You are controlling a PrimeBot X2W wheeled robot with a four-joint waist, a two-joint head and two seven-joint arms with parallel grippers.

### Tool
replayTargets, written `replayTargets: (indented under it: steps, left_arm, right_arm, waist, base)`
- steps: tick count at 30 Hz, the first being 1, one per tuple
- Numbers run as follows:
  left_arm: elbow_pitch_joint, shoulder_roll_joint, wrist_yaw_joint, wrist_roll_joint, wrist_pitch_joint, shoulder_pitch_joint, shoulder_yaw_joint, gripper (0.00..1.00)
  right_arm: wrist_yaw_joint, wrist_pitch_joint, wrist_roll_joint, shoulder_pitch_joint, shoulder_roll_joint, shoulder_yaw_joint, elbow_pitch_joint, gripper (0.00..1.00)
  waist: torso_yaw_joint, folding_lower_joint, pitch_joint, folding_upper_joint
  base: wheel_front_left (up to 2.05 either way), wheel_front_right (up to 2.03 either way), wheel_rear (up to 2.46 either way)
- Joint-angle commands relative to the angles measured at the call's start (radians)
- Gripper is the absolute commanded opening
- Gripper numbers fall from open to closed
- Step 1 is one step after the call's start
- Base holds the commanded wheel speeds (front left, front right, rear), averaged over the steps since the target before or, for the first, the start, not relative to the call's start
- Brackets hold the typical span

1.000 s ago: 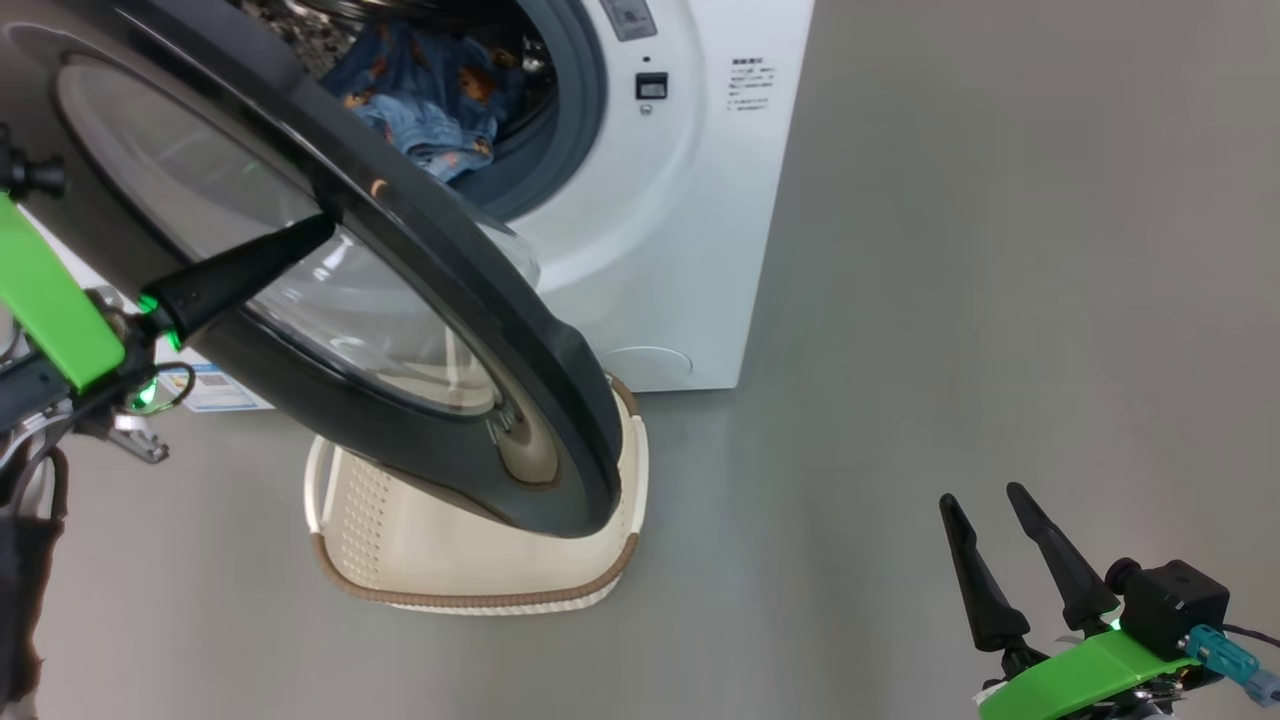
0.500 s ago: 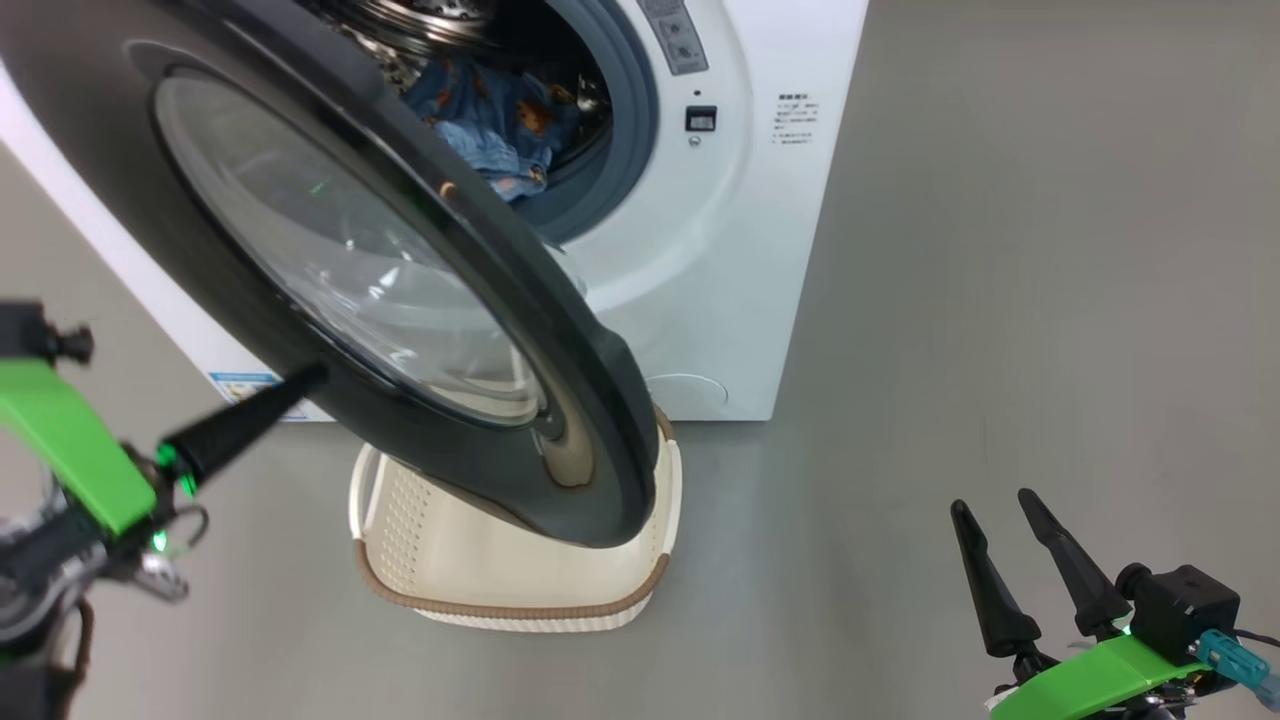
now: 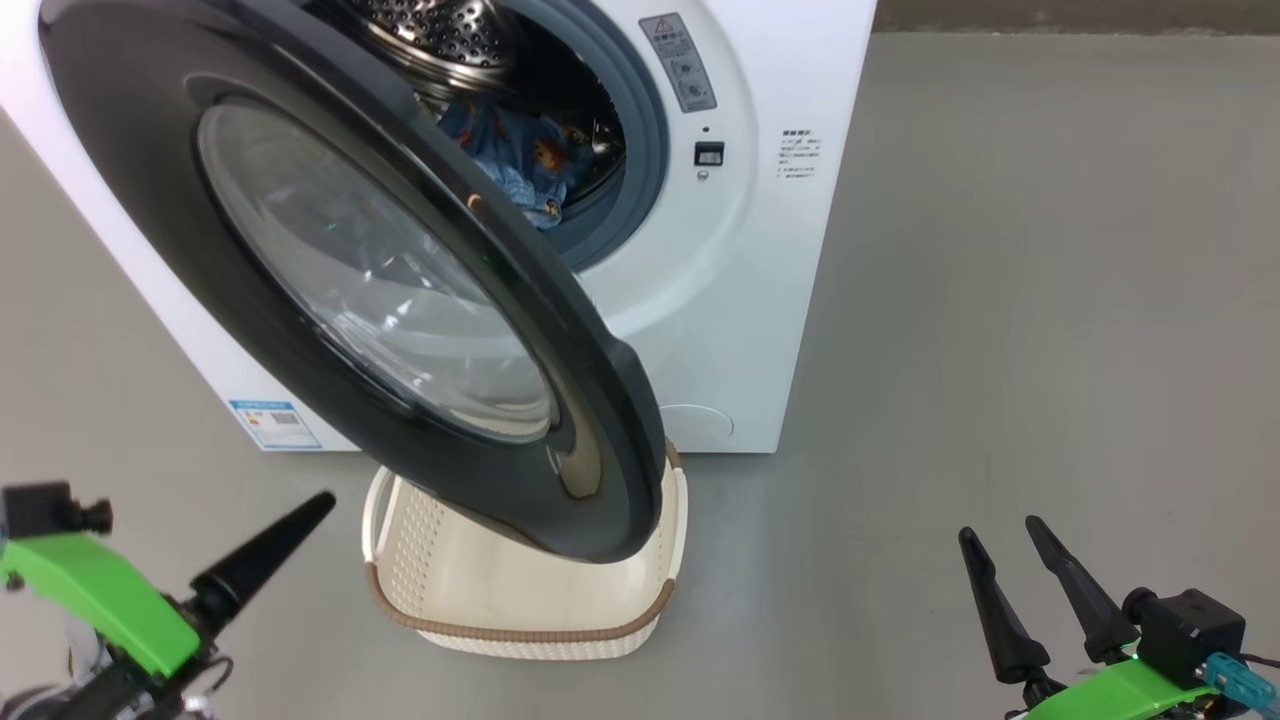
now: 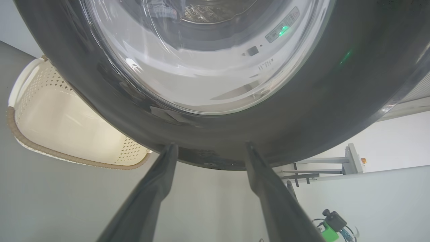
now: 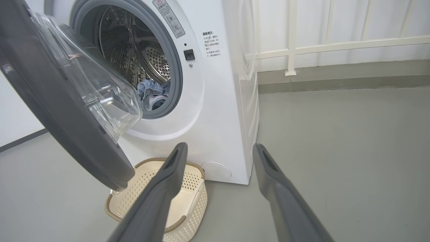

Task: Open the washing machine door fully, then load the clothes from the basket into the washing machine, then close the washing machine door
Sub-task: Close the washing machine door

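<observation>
Below the washing machine door (image 3: 150,170), left tool (image 4: 211,146) now off it and spread; right tool (image 3: 1000,527) spread too.

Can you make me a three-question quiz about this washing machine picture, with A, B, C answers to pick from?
1. How is the washing machine door? A shut tight. B swung open. C missing.
2. What colour is the basket rim? A brown. B green. C red.
3. Where are the clothes? A in the basket. B inside the washing machine. C draped over the door.
Answers: 1 B, the door stands out from the front, leaving the drum in sight. 2 A, a brown woven band runs round the cream basket. 3 B, blue printed cloth lies in the drum.
</observation>
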Motion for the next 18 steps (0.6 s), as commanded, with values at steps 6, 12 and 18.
replayTargets:
  steps: [6, 12, 18]
  left_arm:
    - [-0.009, 0.056, -0.003, 0.067, -0.180, 0.046, 0.017, 1.00]
    - [-0.005, 0.071, -0.003, 0.100, -0.368, 0.103, -0.021, 1.00]
    - [0.021, 0.106, -0.003, 0.138, -0.552, 0.149, -0.104, 1.00]
  right_arm:
    - [0.002, -0.008, 0.016, 0.020, -0.031, 0.019, -0.024, 1.00]
    - [0.002, -0.008, 0.020, 0.036, -0.040, 0.009, -0.025, 1.00]
    - [0.002, -0.008, 0.021, 0.045, -0.044, 0.005, -0.026, 1.00]
  waist:
    - [-0.030, 0.0000, -0.025, -0.0001]
    - [-0.060, 0.0000, -0.034, -0.0001]
    - [-0.094, 0.0000, -0.036, -0.0001]
  base:
    - [0.00, 0.00, 0.00]
    - [0.00, 0.00, 0.00]
    - [0.00, 0.00, 0.00]
